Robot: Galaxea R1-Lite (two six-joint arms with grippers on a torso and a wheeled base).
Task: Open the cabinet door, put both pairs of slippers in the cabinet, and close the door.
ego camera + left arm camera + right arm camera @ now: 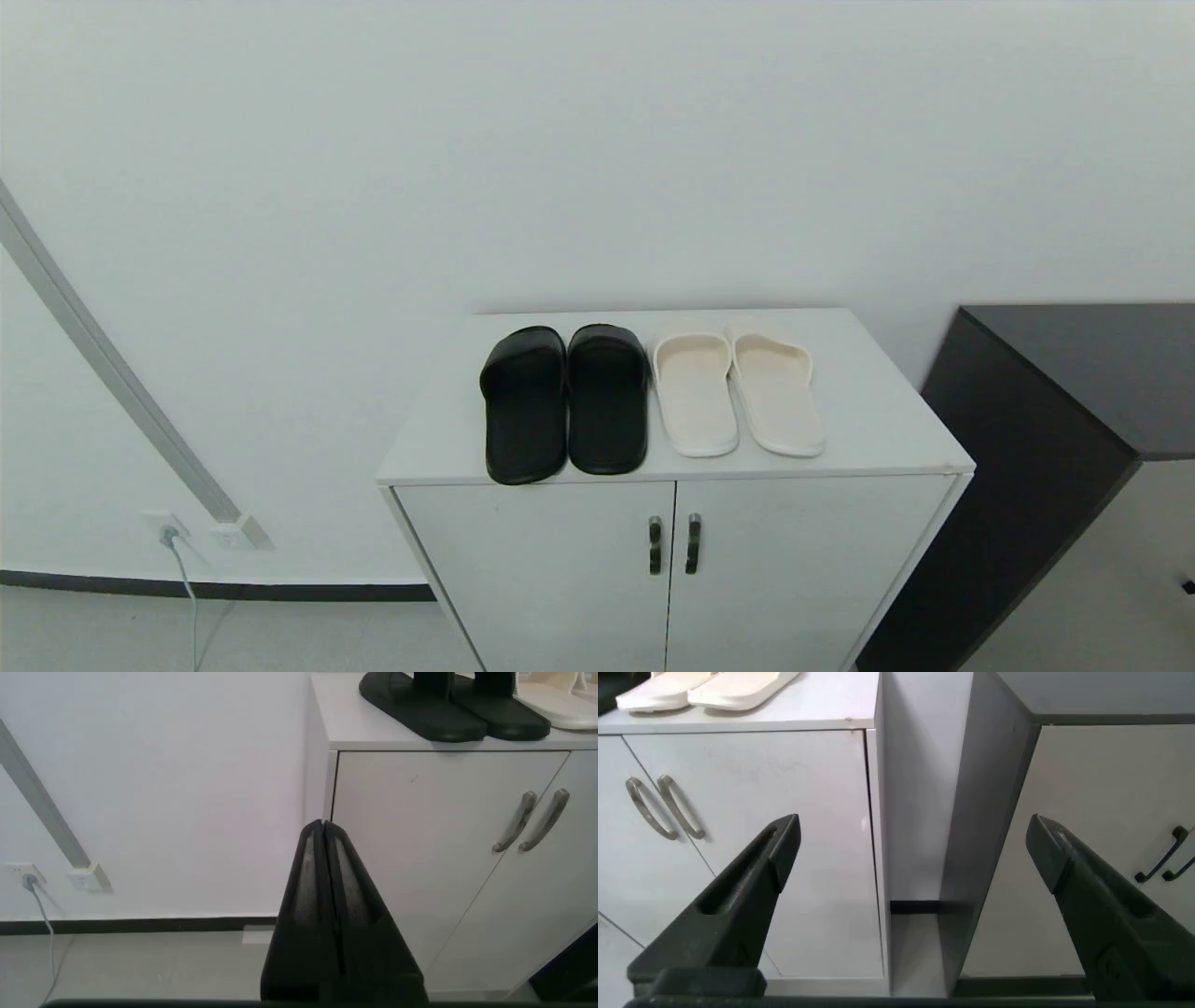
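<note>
Black cabinet [1027,467] close beside the shut white cabinet [541,579]; left fingers [308,915] pressed together, right fingers [738,905] spread.

A white cabinet [868,411] stands against a pale wall, its two doors [541,569] shut, with two metal handles [655,545] side by side at the centre seam. On its top lie a pair of black slippers [602,401] towards the left and, just beside them, a pair of cream slippers [700,397]. A dark cabinet [1027,467] stands to the right. Low on the wall at left, a grey cable [187,588] hangs from a socket [168,532].
</note>
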